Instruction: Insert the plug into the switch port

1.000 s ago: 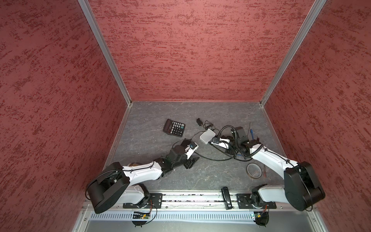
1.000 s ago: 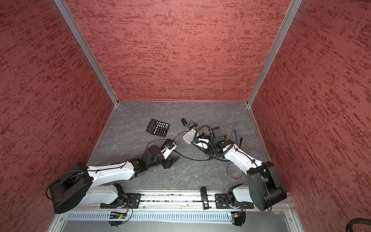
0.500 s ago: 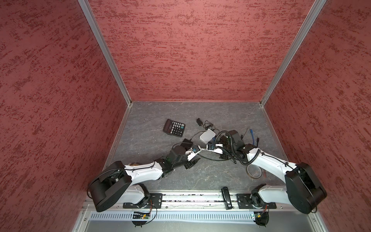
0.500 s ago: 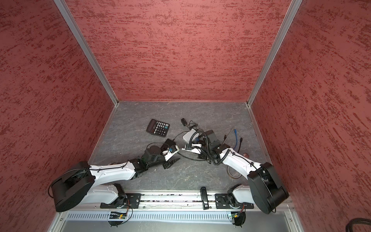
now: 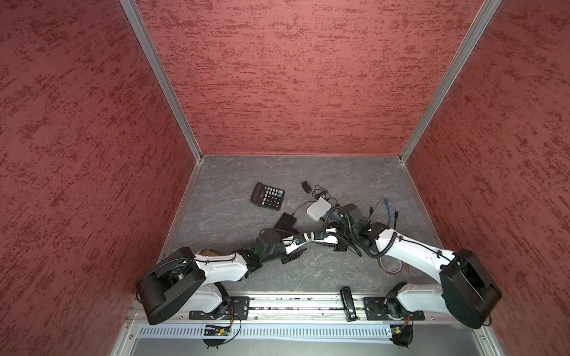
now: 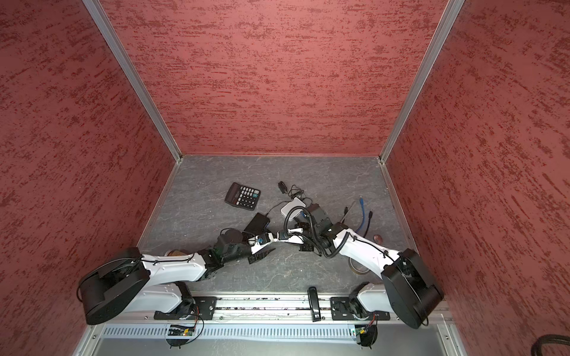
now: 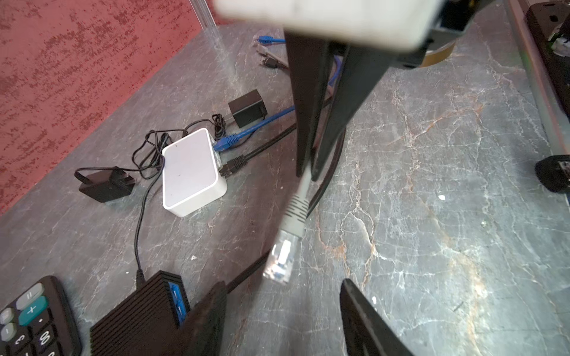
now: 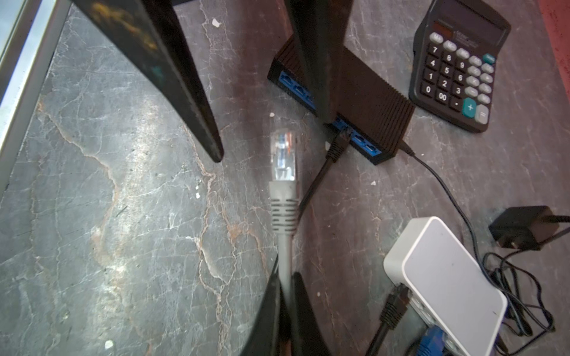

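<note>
Calculator, tape roll, black adapter

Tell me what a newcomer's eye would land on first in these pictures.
The clear plug of a grey cable, pinched in the shut right gripper, points into the gap of the open left gripper at the middle of the table. Just beyond it lies the black switch with its row of blue ports, beside a calculator. A white box with cables plugged in sits nearby.

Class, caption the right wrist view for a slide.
Right gripper pinches grey cable, plug facing the open left gripper.
</note>
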Tool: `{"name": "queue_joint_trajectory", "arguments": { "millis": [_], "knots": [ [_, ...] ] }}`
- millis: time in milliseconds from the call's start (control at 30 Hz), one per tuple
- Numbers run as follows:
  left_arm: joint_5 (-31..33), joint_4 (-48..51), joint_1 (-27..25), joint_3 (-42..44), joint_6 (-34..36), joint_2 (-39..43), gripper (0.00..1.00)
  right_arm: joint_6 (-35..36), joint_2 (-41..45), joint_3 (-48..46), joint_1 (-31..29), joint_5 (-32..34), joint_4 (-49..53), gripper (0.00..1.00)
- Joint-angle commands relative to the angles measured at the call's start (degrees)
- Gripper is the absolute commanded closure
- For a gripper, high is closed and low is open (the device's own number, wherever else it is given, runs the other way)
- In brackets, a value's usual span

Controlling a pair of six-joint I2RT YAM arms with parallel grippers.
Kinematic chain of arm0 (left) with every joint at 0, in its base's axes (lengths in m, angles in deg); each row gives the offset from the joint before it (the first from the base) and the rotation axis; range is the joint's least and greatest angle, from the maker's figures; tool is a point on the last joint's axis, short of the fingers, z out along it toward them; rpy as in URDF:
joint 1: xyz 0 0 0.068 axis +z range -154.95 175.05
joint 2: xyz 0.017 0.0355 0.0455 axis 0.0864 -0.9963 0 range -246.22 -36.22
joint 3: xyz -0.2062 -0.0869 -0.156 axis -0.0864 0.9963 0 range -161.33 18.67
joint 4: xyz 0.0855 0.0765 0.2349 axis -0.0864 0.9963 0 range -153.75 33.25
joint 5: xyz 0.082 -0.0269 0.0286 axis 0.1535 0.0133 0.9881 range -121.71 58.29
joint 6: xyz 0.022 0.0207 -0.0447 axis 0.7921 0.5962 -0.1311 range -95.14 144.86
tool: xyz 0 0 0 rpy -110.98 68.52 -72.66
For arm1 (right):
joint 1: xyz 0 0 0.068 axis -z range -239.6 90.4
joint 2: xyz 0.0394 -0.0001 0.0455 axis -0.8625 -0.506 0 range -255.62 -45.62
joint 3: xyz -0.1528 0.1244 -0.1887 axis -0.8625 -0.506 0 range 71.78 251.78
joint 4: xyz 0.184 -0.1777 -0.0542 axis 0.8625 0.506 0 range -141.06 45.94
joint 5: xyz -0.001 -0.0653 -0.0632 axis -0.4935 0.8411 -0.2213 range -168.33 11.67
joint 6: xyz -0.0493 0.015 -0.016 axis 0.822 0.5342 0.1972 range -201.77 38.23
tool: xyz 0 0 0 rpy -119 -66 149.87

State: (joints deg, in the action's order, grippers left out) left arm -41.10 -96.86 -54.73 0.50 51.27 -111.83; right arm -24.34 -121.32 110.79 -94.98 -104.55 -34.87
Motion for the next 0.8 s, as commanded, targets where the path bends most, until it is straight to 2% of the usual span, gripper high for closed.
{"name": "queue_joint_trajectory", "arguments": {
  "millis": [0, 567, 767],
  "knots": [
    [-2.4, -2.5, -0.2, 0.4, 0.9, 0.9, 0.44, 1.2, 0.8, 2.1, -1.0, -1.9, 1.2, 0.95],
    [-4.1, 2.2, -0.1, -0.2, 0.4, 1.2, 0.7, 2.0, 0.0, 3.3, -1.7, -0.2, 2.5, 0.95],
    [-1.9, 0.6, -0.5, -0.4, 1.7, 0.9, 0.7, 2.3, -0.5, 4.0, -1.8, -0.5, 3.7, 0.96]
  ]
}}
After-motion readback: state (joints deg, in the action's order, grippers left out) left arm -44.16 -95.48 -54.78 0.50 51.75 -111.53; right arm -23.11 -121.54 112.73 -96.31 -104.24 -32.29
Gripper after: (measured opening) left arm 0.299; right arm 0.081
